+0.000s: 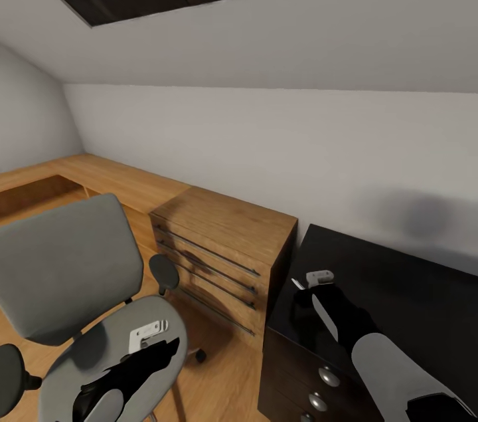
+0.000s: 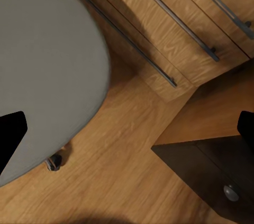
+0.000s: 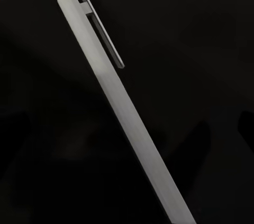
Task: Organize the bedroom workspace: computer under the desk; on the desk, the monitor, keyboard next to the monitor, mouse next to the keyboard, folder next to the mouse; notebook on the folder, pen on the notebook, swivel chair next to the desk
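Note:
The pen (image 3: 114, 102), a white stick with a clip, lies slantwise on the black desk (image 3: 47, 160). My right gripper (image 3: 127, 129) is low over it and open, and one dark finger (image 3: 246, 124) stands wide of the pen. In the head view the right gripper (image 1: 307, 286) rests at the desk's (image 1: 405, 289) left end, and a short white bit of the pen (image 1: 297, 284) pokes out beside it. The swivel chair (image 1: 66, 262) stands to the left with its grey seat (image 2: 42, 55) bare. My left gripper (image 1: 162, 343) hovers open over the seat's edge, holding nothing.
A light wooden dresser (image 1: 226, 229) with long bar handles stands between chair and desk, against the white wall. The desk's dark drawers carry round silver knobs (image 1: 328, 377). A low wooden ledge (image 1: 99, 176) runs along the wall at left. Wood floor (image 2: 137, 145) lies between chair and desk.

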